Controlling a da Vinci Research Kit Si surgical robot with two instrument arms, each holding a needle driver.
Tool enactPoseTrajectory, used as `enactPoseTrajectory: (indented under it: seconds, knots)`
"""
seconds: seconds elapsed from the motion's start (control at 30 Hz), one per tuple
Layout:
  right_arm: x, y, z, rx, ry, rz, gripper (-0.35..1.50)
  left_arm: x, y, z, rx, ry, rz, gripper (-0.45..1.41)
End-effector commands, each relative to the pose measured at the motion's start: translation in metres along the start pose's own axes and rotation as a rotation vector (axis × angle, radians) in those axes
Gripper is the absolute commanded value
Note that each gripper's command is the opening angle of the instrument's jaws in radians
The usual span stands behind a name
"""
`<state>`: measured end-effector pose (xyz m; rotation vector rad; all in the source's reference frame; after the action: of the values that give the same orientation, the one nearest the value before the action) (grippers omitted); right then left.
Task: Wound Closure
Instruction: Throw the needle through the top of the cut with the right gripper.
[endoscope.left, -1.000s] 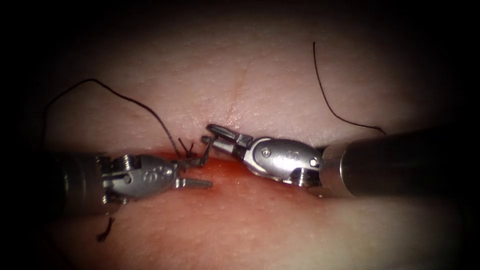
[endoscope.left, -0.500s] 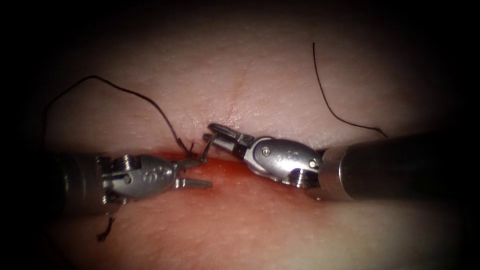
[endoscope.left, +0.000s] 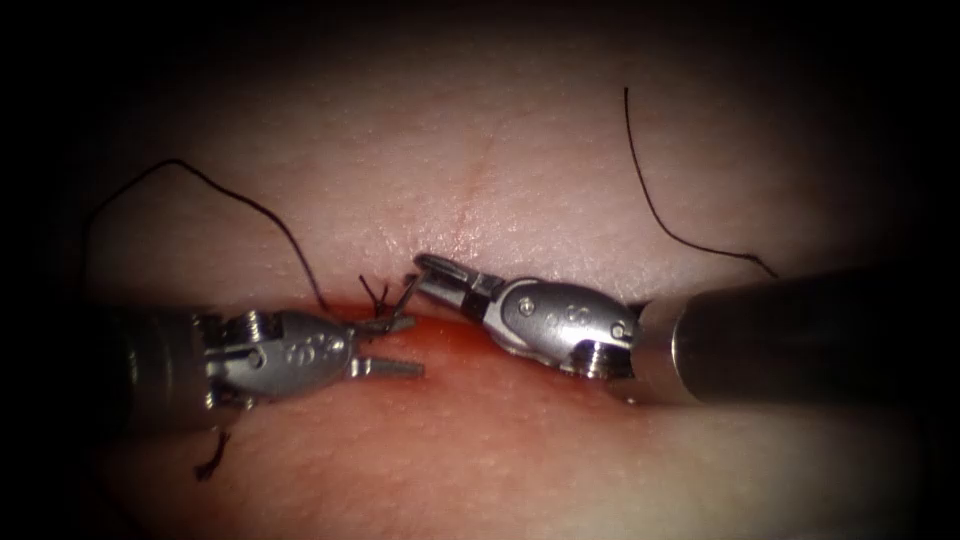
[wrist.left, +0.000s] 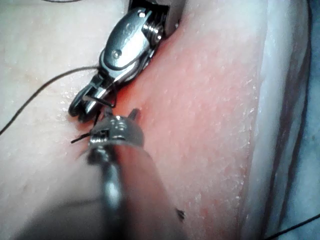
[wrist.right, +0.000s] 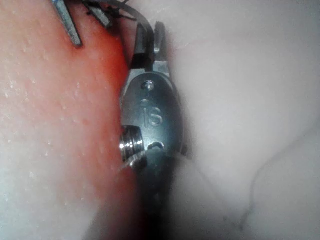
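While your right end effector is closed on the needle, gripping it near one end of its curve, your left end effector stands open and holds nothing. From the right end effector's tips the needle runs down to the upper jaw of the left one and looks to touch it there. You cannot tell from these views whether the needle's far end sits in the tissue or only rests over it. The needle arcs away from the closed tips toward the two spread jaws of the left tool.

Short dark thread ends stick up just beside the left end effector's upper jaw. A long thread loops away from them, up and behind the left tool. A second strand lies on the tissue behind the right end effector, well apart from its tips. Red fluid covers the tissue under both end effectors. A cut end of thread lies below the left shaft
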<state>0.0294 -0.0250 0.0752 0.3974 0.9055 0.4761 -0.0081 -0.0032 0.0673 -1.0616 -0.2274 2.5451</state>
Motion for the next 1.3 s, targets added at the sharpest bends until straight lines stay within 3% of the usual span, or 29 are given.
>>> enactPoseTrajectory:
  seconds: [0.03,0.3,0.47,0.53,0.6,0.73,0.77,0.8,0.9,1.03,1.3]
  knots:
    - [-0.0004,-0.0003,0.001,0.009,-0.019,0.011,-0.35,-0.0001,0.0,0.0008,-0.001,0.001,0.001,0.1]
    - [-0.0014,-0.0004,0.0006,0.021,-0.072,0.042,-0.35,-0.0002,0.0,0.0008,-0.003,-0.004,0.003,0.1]
    - [0.0022,0.0008,-0.0005,-0.053,0.072,0.102,-0.35,0.0,0.0,0.0012,-0.007,0.0,0.006,0.12]
    - [0.0026,0.001,-0.0006,-0.066,0.084,0.109,-0.35,0.0001,0.0,0.0013,-0.009,0.001,0.006,0.12]
    - [0.0038,0.0018,-0.0009,-0.108,0.173,0.144,-0.35,-0.0001,0.0001,0.0015,-0.007,0.001,0.008,0.12]
    - [0.005,0.0024,-0.0013,-0.153,0.24,0.113,-0.35,-0.0004,0.0001,0.0016,-0.006,0.001,0.01,0.12]
    - [0.0052,0.0025,-0.0013,-0.164,0.238,0.114,-0.06,-0.0004,0.0001,0.0016,-0.006,0.001,0.011,0.12]
    - [0.0054,0.0027,-0.0013,-0.184,0.241,0.095,0.68,-0.0005,0.0001,0.0015,-0.007,0.002,0.011,0.12]
    - [0.0058,0.0027,-0.0012,-0.213,0.25,0.044,1.18,-0.0007,0.0002,0.0013,-0.008,0.002,0.014,0.12]
    - [0.0075,0.0024,-0.0009,-0.272,0.291,-0.062,1.3,-0.0015,0.0007,0.0009,-0.014,-0.008,0.023,0.12]
    - [0.012,0.0013,-0.0026,-0.394,0.335,-0.266,1.33,-0.0022,0.0011,0.0009,-0.015,-0.016,0.037,0.14]
